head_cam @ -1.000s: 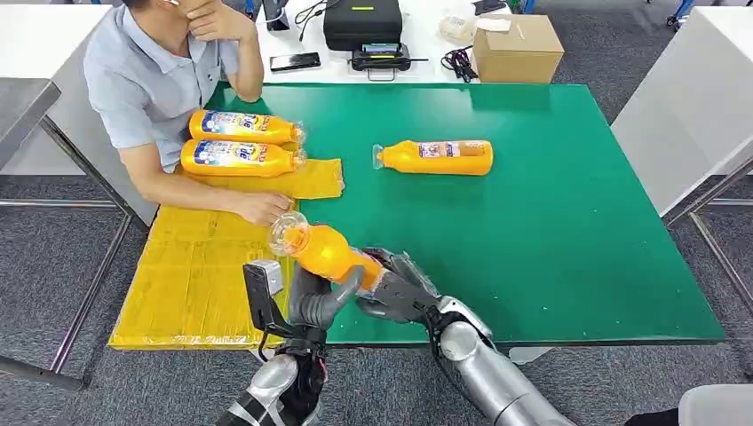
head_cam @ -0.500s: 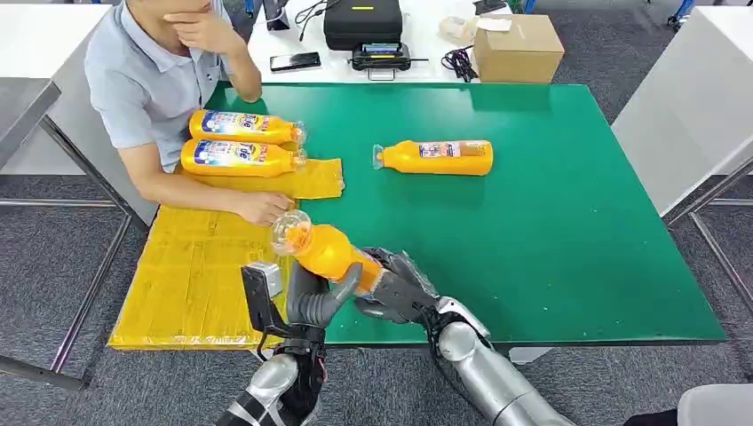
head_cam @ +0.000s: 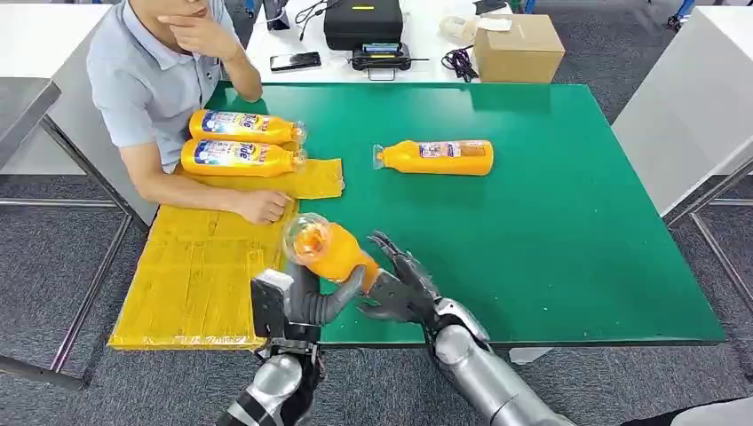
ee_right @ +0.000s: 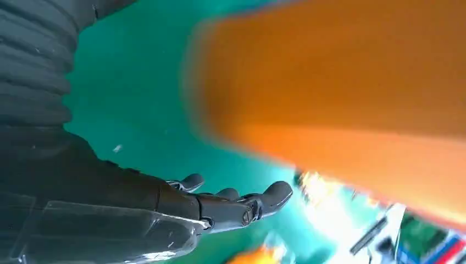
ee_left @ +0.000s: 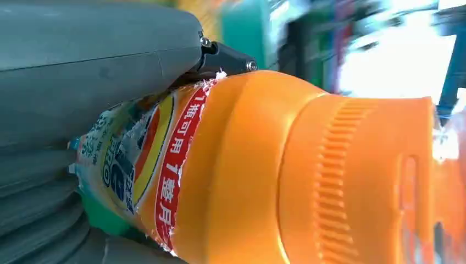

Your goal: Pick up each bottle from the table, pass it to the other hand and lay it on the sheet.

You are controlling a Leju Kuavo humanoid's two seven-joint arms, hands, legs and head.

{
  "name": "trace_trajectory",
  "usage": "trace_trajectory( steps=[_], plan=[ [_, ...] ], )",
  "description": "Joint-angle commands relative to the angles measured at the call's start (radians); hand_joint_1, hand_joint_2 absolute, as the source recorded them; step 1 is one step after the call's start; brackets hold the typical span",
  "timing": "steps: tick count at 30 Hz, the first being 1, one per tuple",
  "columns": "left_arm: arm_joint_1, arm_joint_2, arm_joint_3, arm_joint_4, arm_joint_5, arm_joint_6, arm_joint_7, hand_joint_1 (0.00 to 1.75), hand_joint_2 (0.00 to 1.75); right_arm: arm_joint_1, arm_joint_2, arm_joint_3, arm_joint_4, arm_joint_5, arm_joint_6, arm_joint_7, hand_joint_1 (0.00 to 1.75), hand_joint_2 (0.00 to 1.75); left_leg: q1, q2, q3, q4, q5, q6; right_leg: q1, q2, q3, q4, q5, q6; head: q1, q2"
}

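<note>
My left hand [head_cam: 313,297] grips an orange bottle [head_cam: 330,251] by its labelled lower body, above the green table's [head_cam: 550,231] near edge, with the clear cap tilted up toward me. The left wrist view has the left hand [ee_left: 82,71] wrapped round the same bottle [ee_left: 264,176]. Just right of the bottle, my right hand [head_cam: 400,284] has its fingers spread and holds nothing. In the right wrist view the right hand [ee_right: 165,203] is stretched out, apart from the bottle [ee_right: 340,88]. Another orange bottle [head_cam: 437,157] lies on its side mid-table. Two more bottles [head_cam: 240,127] [head_cam: 238,157] lie on the yellow sheet [head_cam: 195,284].
A person [head_cam: 151,80] sits at the table's left side, one hand [head_cam: 262,207] resting on the sheet near the held bottle. Behind the table stand a cardboard box [head_cam: 518,46], a black case [head_cam: 361,22] and a phone [head_cam: 295,61].
My right hand's fingers have opened away from the bottle. The bottle, held by my left hand, has tipped more upright and shifted slightly right.
</note>
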Motion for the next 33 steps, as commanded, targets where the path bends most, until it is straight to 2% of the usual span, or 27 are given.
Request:
trace_trajectory(
  steps=[1, 9, 10, 11, 12, 13, 15, 18, 20, 22, 24, 26, 27, 29, 31, 33],
  plan=[
    [0.047, 0.055, 0.136, -0.111, -0.413, 0.044, 0.012, 1.75, 1.75, 0.054, -0.034, -0.04, 0.006, 0.143, -0.134, 0.01, 0.0, 1.75, 0.0, 0.001, 0.003, -0.001, -0.001, -0.001, 0.001, 0.001, 0.003, -0.001, -0.001, -0.002, 0.0, 0.0],
    [0.047, 0.049, 0.136, -0.107, -0.415, 0.045, 0.014, 1.75, 1.75, 0.05, -0.03, -0.041, 0.007, 0.146, -0.131, 0.011, 0.0, 1.75, 0.001, 0.0, 0.003, 0.0, -0.001, -0.002, 0.001, 0.0, 0.003, 0.0, -0.001, -0.003, 0.0, 0.0],
    [0.088, -0.021, 0.261, -0.158, -0.541, 0.045, -0.01, 1.75, 1.75, 0.05, -0.028, -0.049, 0.008, 0.197, -0.198, 0.036, 0.0, 1.75, 0.001, 0.001, 0.005, 0.0, -0.002, -0.003, 0.002, 0.0, 0.005, -0.001, -0.002, -0.004, 0.0, 0.0],
    [0.108, -0.085, 0.436, -0.175, -0.918, 0.045, -0.03, 1.75, 1.75, 0.061, -0.016, -0.079, -0.003, 0.2, -0.195, 0.035, 0.0, 1.75, 0.002, 0.003, 0.006, 0.0, -0.003, -0.003, 0.002, 0.002, 0.006, -0.001, -0.002, -0.004, 0.0, 0.0],
    [0.107, -0.087, 0.445, -0.167, -0.97, 0.045, -0.041, 1.75, 1.75, 0.072, -0.014, -0.098, -0.022, 0.199, -0.192, 0.031, 0.0, 1.75, 0.003, 0.004, 0.01, 0.001, -0.005, -0.004, 0.003, 0.002, 0.01, 0.0, -0.004, -0.006, 0.0, 0.0],
    [0.113, -0.099, 0.503, -0.203, -1.109, 0.045, -0.034, 1.75, 1.75, 0.079, -0.014, -0.11, -0.036, 0.201, -0.186, 0.028, 0.0, 1.75, 0.001, 0.003, 0.001, 0.0, -0.001, -0.001, 0.001, 0.002, 0.001, 0.0, -0.001, -0.002, 0.0, 0.0],
    [0.113, -0.084, 0.596, -0.293, -1.431, 0.045, 0.064, 1.75, 1.75, 0.101, -0.029, -0.13, -0.088, 0.282, -0.249, 0.041, 0.0, 1.75, 0.001, 0.004, 0.003, 0.001, -0.003, -0.002, 0.002, 0.003, 0.002, 0.001, -0.002, -0.003, 0.0, 0.0],
    [0.114, -0.015, 0.553, -0.319, -1.518, 0.045, 0.196, 1.75, 1.75, 0.147, -0.033, -0.168, -0.18, 0.311, -0.248, 0.041, 0.0, 1.75, 0.001, 0.004, 0.005, 0.001, -0.003, -0.002, 0.001, 0.003, 0.004, 0.001, -0.002, -0.003, 0.001, 0.0],
    [0.109, 0.047, 0.481, -0.301, -1.616, 0.045, 0.312, 1.75, 1.75, 0.179, -0.034, -0.184, -0.232, 0.321, -0.238, 0.042, 0.0, 1.75, 0.001, 0.003, 0.005, -0.001, -0.002, -0.003, 0.001, 0.002, 0.004, 0.0, -0.002, -0.003, 0.0, 0.0],
    [0.054, 0.216, 0.326, -0.19, -1.632, 0.045, 0.535, 1.75, 1.75, 0.208, -0.031, -0.199, -0.276, 0.322, -0.209, 0.042, 0.0, 1.75, 0.001, 0.001, 0.004, -0.001, -0.001, -0.003, 0.001, 0.0, 0.003, 0.0, -0.002, -0.003, 0.0, 0.0],
    [-0.052, 0.315, 0.111, -0.019, -1.632, 0.027, 0.772, 1.75, 1.75, 0.216, -0.024, -0.216, -0.284, 0.317, -0.185, 0.038, 0.0, 1.75, 0.001, -0.003, 0.005, -0.003, 0.0, -0.003, 0.001, -0.004, 0.005, -0.001, -0.002, -0.004, 0.0, 0.0],
    [-0.074, 0.248, 0.153, 0.067, -1.619, -0.007, 0.734, 1.75, 1.75, 0.213, -0.018, -0.227, -0.27, 0.312, -0.171, 0.04, 0.0, 1.75, 0.001, -0.004, 0.005, -0.003, 0.001, -0.003, 0.001, -0.006, 0.005, -0.001, -0.002, -0.004, 0.0, 0.0],
    [-0.123, 0.234, 0.144, 0.148, -1.632, -0.101, 0.718, 1.75, 1.75, 0.2, -0.017, -0.23, -0.244, 0.305, -0.154, 0.036, 0.0, 1.75, 0.001, -0.003, 0.003, -0.002, 0.001, -0.002, 0.002, -0.005, 0.002, -0.001, -0.001, -0.002, 0.0, 0.0],
    [-0.233, 0.225, 0.104, 0.335, -1.632, -0.187, 0.761, 1.75, 1.75, 0.159, -0.004, -0.24, -0.18, 0.292, -0.132, 0.012, 0.0, 1.75, 0.002, -0.004, 0.002, -0.001, 0.002, -0.003, 0.002, -0.005, 0.002, -0.001, -0.001, -0.002, 0.0, 0.0],
    [-0.277, 0.211, 0.135, 0.446, -1.629, -0.168, 0.753, 1.75, 1.75, 0.142, 0.006, -0.239, -0.155, 0.291, -0.123, 0.002, 0.0, 1.75, 0.002, -0.005, 0.003, -0.001, 0.003, -0.002, 0.002, -0.006, 0.004, -0.001, -0.001, -0.002, 0.001, 0.0],
    [-0.291, 0.211, 0.153, 0.477, -1.623, -0.164, 0.752, 1.75, 1.75, 0.148, 0.011, -0.238, -0.154, 0.288, -0.117, -0.001, 0.0, 1.75, 0.002, 0.0, 0.001, -0.001, 0.002, -0.002, 0.001, 0.0, 0.001, -0.001, 0.001, -0.001, 0.001, 0.0]
  ],
)
